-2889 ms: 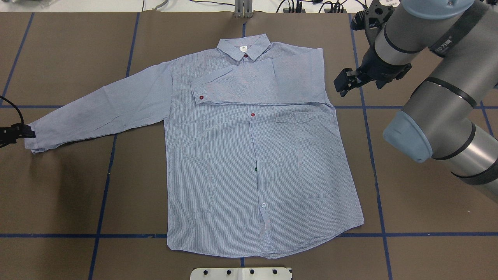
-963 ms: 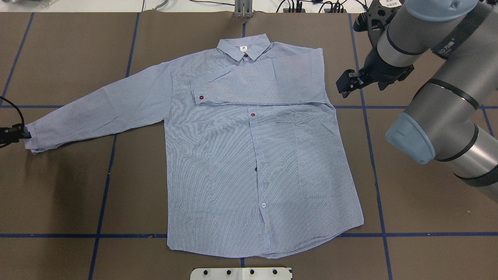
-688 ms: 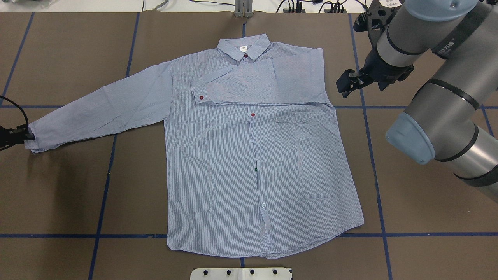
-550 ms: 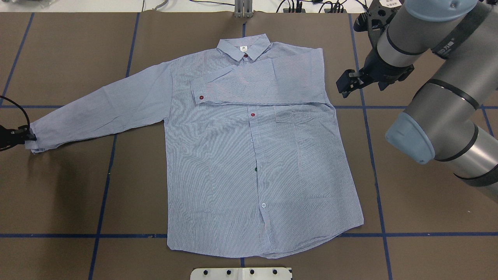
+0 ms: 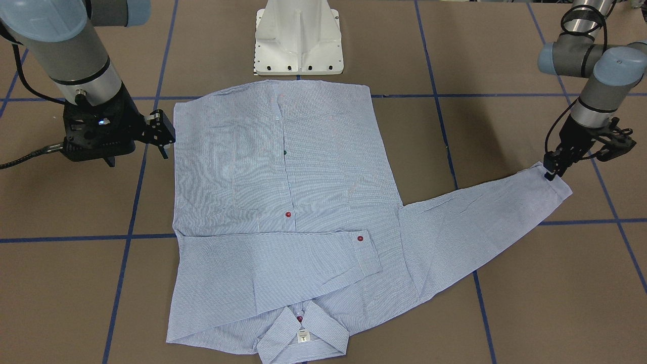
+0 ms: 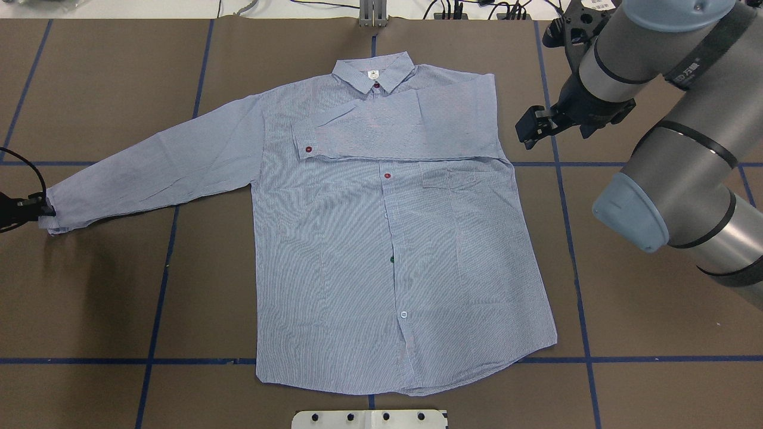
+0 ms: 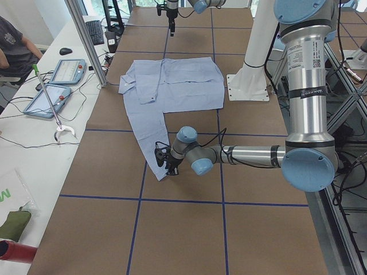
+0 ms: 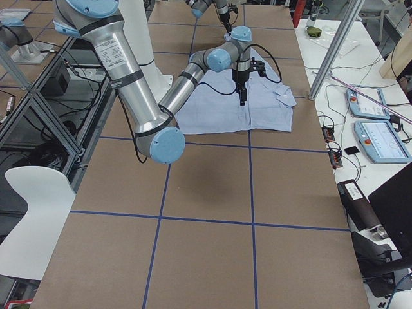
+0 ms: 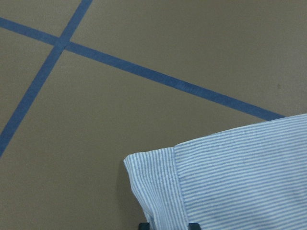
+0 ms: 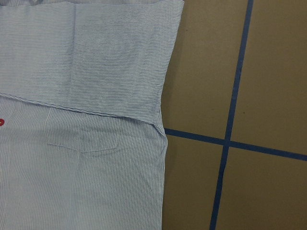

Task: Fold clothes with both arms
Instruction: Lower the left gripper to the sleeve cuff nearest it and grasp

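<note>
The light blue striped shirt [image 6: 387, 250] lies flat and face up, collar [image 6: 374, 72] at the far side. One sleeve [image 6: 399, 128] is folded across the chest. The other sleeve [image 6: 155, 170] stretches out to the left. My left gripper [image 6: 43, 208] sits at that sleeve's cuff [image 5: 553, 182], low on the table and closing on its edge. In the left wrist view the cuff [image 9: 158, 187] runs down between the two fingertips [image 9: 144, 225]. My right gripper [image 6: 532, 128] hangs open just beyond the folded shoulder edge [image 10: 165, 96], clear of the cloth.
Brown table cover [image 6: 626, 333] with blue tape lines [image 6: 71, 360]. The white pedestal base [image 5: 298, 38] stands at the hem side. Side benches hold tablets [image 7: 63, 71] and cables, and a person [image 7: 14, 40] sits at the far end.
My left gripper has lowered a little at the cuff and is closing there. The right arm has stayed in place. The shirt lies as before.
</note>
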You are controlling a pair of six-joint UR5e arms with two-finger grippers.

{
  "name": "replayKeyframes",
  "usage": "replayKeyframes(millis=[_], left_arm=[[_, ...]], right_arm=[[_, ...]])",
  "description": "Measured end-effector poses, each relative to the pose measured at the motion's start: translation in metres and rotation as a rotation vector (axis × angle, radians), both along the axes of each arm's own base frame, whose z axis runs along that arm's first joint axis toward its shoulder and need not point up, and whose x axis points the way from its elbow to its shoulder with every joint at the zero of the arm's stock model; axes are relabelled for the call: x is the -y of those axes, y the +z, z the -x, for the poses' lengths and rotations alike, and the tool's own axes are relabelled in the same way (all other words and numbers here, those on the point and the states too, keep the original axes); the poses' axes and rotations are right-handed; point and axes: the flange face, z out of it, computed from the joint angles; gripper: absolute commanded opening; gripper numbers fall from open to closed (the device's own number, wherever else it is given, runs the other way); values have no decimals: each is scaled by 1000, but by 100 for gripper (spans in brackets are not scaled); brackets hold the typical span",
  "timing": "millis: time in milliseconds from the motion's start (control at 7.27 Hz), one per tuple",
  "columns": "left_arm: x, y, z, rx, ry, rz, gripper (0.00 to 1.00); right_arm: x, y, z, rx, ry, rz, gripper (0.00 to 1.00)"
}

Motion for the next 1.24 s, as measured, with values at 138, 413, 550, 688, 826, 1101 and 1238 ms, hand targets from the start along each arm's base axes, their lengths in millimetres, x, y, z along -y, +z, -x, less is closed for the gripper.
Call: replayKeyframes(millis=[138,413,550,688,826,1101,1238], left_arm=[[-1,2,1,3,0,2,35],[-3,4,3,6,-1,5,24],[-3,4,3,6,-1,5,15],[-4,3,4,6,-2,5,3],[-4,3,4,5,-2,4,0],[-3,0,3,0,-1,1,0],[-2,-11,3,-14,1,-11,0]], right_arm=[[0,0,0,0,0,0,100],[0,0,0,1,0,0,100],[0,0,0,0,0,0,100],[-1,1,-1,0,0,0,100],[-2,1,-1,0,0,1,100],[-3,2,-2,0,1,1,100],[-3,3,-3,-1,0,3,100]])
